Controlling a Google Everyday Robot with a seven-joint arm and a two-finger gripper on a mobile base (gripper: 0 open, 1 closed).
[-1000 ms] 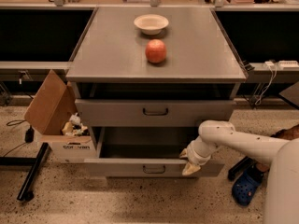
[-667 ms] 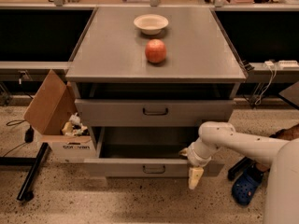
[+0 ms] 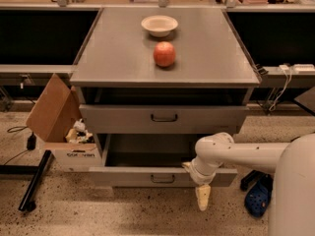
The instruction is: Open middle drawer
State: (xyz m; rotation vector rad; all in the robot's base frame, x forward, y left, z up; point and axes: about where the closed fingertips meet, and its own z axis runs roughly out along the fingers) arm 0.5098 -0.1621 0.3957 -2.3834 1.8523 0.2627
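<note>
The grey cabinet (image 3: pixel 123 58) has two drawers showing. The upper drawer (image 3: pixel 123 120) stands slightly out, with a dark bar handle at its centre. Below it the middle drawer (image 3: pixel 128 177) is pulled well out, its dark inside visible and its flat front panel carrying a small handle (image 3: pixel 162 179). Whatever is below it is hidden. My gripper (image 3: pixel 202 196) hangs open, pointing down astride the right part of that front panel. My white arm (image 3: pixel 246 156) reaches in from the right.
A red apple (image 3: pixel 164 54) and a white bowl (image 3: pixel 159 25) sit on the cabinet top. An open cardboard box (image 3: pixel 59 127) stands on the floor at the left beside a black stand leg (image 3: pixel 34 181). Blue shoes (image 3: pixel 258 198) lie at the right.
My gripper has shifted a little along the pulled-out drawer's front and opened wider. The drawer has not moved.
</note>
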